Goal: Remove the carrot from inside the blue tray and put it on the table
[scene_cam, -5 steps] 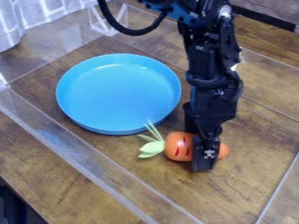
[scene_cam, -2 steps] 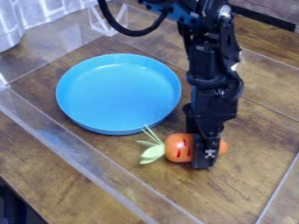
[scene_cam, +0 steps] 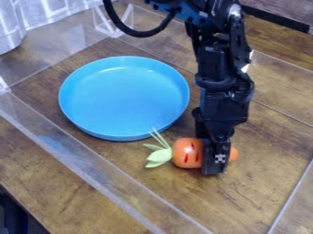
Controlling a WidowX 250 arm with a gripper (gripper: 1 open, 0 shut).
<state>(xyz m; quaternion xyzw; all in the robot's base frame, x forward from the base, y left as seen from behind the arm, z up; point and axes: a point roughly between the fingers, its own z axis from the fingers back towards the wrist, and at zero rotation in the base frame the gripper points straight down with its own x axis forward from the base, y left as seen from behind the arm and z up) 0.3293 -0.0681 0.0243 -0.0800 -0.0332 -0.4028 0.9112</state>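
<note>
Already the dark brown wood-plank table (scene_cam: 73, 187) carries everything: the round shallow bright-blue plastic tray (scene_cam: 116, 91) sits empty, and the stubby orange toy carrot (scene_cam: 186, 153) lies on the wood just outside its rim. The black gripper (scene_cam: 217, 161) stands on it, fingers clenched around the carrot. Judging by that, only letting go and lifting clear remain.
</note>
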